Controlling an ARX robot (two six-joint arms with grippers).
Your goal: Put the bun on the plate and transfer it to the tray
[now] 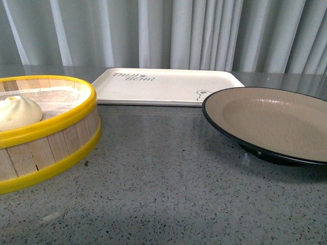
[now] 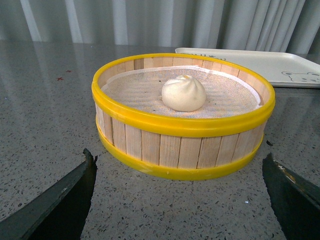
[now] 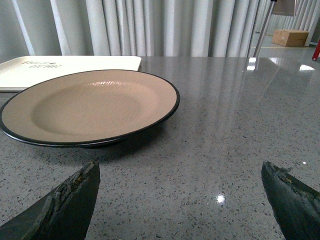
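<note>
The white pleated bun [image 1: 18,113] lies on a cloth inside a yellow-rimmed wooden steamer [image 1: 61,140] at the left; it also shows in the left wrist view [image 2: 183,93]. The beige plate with a black rim [image 1: 271,122] stands empty at the right and shows in the right wrist view [image 3: 90,106]. The cream-white tray [image 1: 163,86] lies behind, empty. My left gripper [image 2: 180,200] is open, low over the table in front of the steamer [image 2: 182,145]. My right gripper [image 3: 180,200] is open, low over the table short of the plate. Neither gripper shows in the front view.
The table is grey speckled stone [image 1: 168,189]. Grey curtains [image 1: 204,30] hang behind the tray. A cardboard box [image 3: 291,37] stands on the floor far off in the right wrist view.
</note>
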